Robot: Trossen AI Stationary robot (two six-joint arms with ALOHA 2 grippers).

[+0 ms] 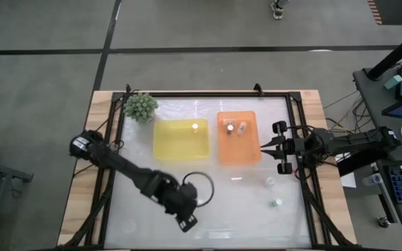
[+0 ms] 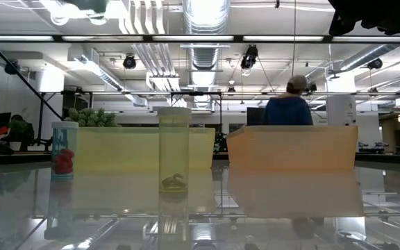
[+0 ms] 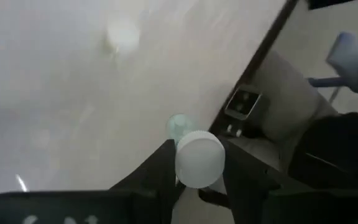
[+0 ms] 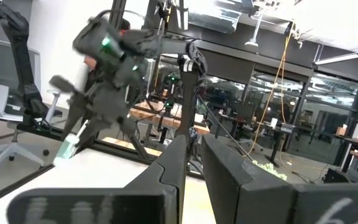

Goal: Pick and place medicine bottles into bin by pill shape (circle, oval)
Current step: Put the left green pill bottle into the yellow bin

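Note:
My left gripper [image 1: 199,201] is over the near middle of the table and is shut on a small clear medicine bottle [image 3: 179,126] with a white cap; it also shows in the right wrist view [image 4: 69,148]. My right gripper [image 1: 262,147] is shut and empty beside the right wall of the orange tray [image 1: 237,157]. One bottle stands and another lies in the orange tray. One bottle [image 1: 195,127] stands in the yellow tray [image 1: 180,146]. Two more bottles [image 1: 269,181] [image 1: 278,203] stand on the table at the near right. My left gripper pinches the bottle at its cap end [image 3: 199,160] between its two fingers [image 3: 163,168], one on each side. The white cap points back toward the wrist and the bottle's body points away beyond the fingertips. In the right wrist view the bottle hangs tilted below the gripper, well above the table.
A green spiky plant [image 1: 140,106] stands at the far left corner. In the low view a bottle with green pills [image 2: 174,149] and one with red pills [image 2: 63,149] stand before the trays. A person [image 2: 288,107] stands in the room behind. A dark frame [image 1: 306,174] borders the table.

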